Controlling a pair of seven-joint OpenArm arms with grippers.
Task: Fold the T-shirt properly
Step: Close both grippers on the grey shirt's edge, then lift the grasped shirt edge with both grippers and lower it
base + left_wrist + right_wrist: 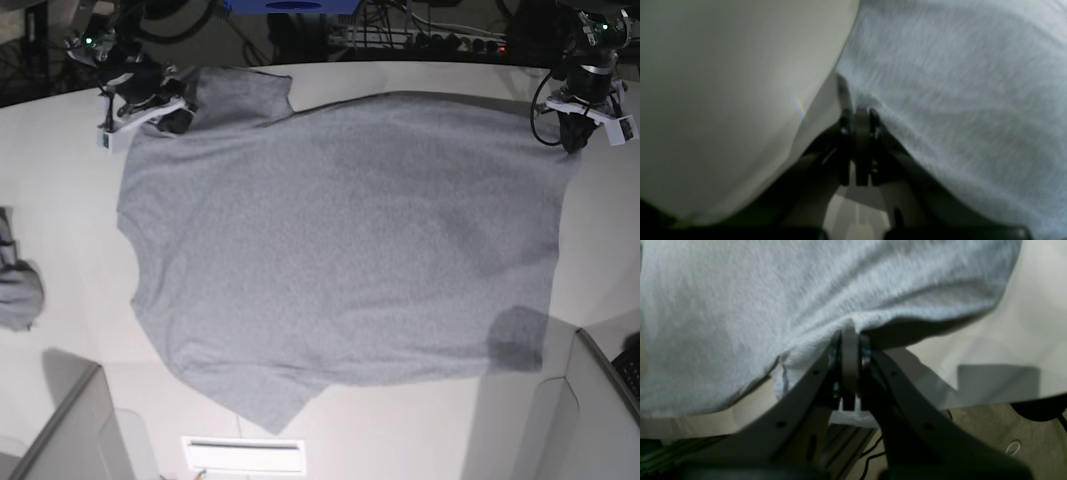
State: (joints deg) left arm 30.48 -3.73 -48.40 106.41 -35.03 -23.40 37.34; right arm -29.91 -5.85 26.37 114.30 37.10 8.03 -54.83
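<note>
Base view shows the T-shirt [340, 250] spread plain side up across the middle of the white desk [60, 190], one sleeve at the upper left, the other at the lower centre. At the upper left of the frame the right claw [150, 112] sits on the shirt's corner; at the upper right the left claw [572, 135] sits on the opposite corner. Left wrist view: left claw [862, 115] pinched closed on grey fabric. Right wrist view: right claw [850, 336] likewise clamped on the cloth's edge. A small grey cloth lump [18, 280] lies at the left edge.
</note>
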